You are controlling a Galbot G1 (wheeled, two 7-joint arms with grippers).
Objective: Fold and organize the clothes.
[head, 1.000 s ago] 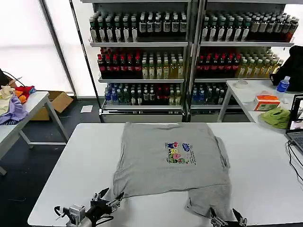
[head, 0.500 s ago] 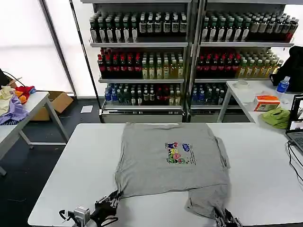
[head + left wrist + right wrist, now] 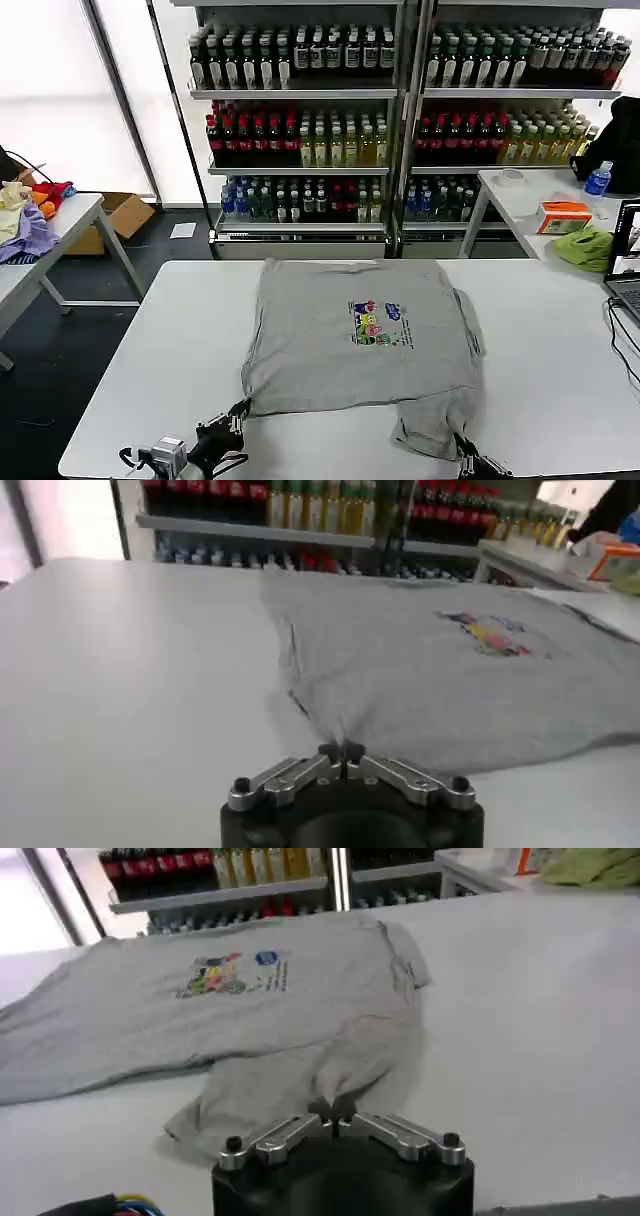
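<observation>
Down at the bottom edge of the head view, both pincers are clamped on the grey shirt (image 3: 360,340), which lies spread across the middle of the white bench (image 3: 170,350). The left pincer (image 3: 340,752) has its tips pressed together on the shirt's near corner at lower left; the right pincer (image 3: 332,1110) pinches the drooping flap at lower right. Grasp looks set, so the fold itself seems next: lift both corners together, evenly, and carry the near hem up the frame toward the printed chest (image 3: 378,324) without dragging the cloth askew.
</observation>
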